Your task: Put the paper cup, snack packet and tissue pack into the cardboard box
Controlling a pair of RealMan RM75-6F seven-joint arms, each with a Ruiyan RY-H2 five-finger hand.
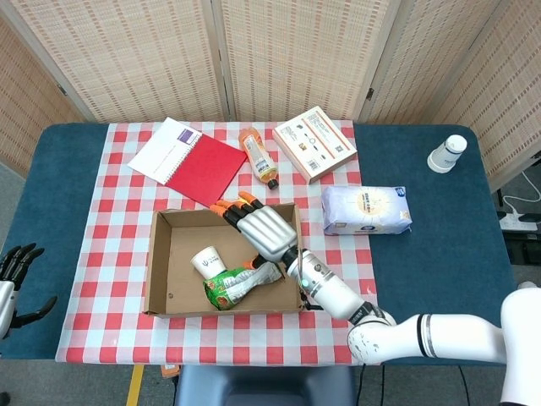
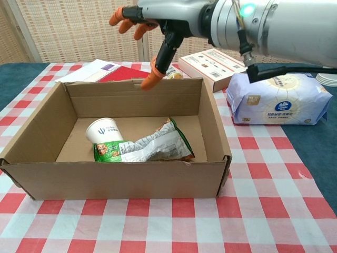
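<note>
Right hand [image 1: 264,230] is held above the cardboard box [image 1: 161,271], fingers spread and nothing gripped; below it the snack packet [image 2: 145,149] lies beside the paper cup [image 2: 104,130]. Only the tissue pack [image 1: 366,209], off to its right on the worktop, is judged left to be grasped.

Silver robot hand [image 1: 264,233]; orange fingertips [image 2: 151,80]

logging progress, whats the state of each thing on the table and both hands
paper cup: on its side in the cardboard box
snack packet: flat in the box, against the cup
tissue pack: on the cloth, outside the box
right hand: open above the box
left hand: open, over the table's left end
</note>
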